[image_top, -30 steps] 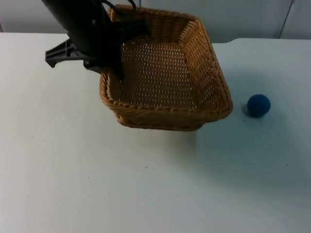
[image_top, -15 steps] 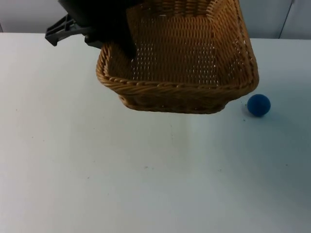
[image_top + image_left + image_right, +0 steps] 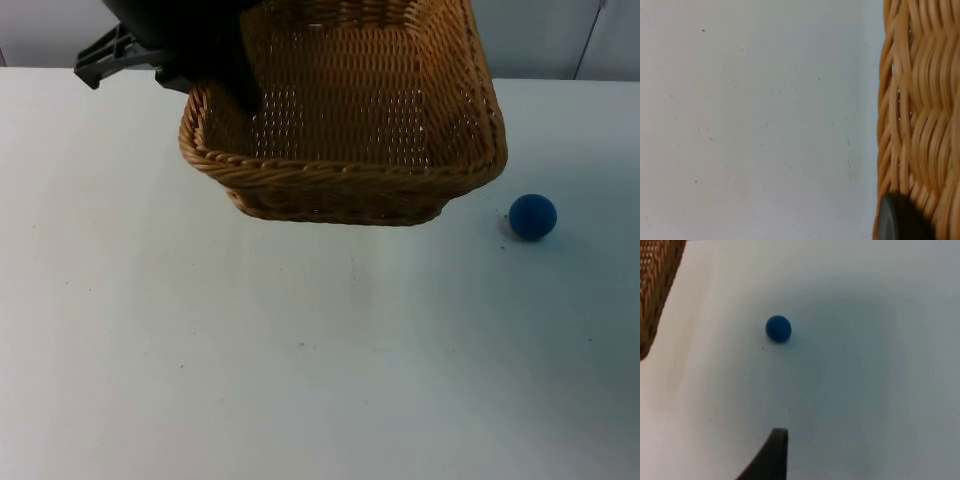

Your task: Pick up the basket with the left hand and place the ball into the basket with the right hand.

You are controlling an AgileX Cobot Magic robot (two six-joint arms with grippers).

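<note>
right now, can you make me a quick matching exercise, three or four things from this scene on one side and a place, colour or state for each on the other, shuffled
Things:
1. basket
2. ball
3. left gripper
4. table

Descriptions:
A. small and blue, resting on the table apart from the basket
B. white, with a few dark specks
C. woven tan wicker, lifted and tilted
D. black, clamped on the basket's rim at its left side

Pairs: 1-C, 2-A, 3-D, 4-B

The right gripper hangs above the table near the ball, one of its fingers in its wrist view.
</note>
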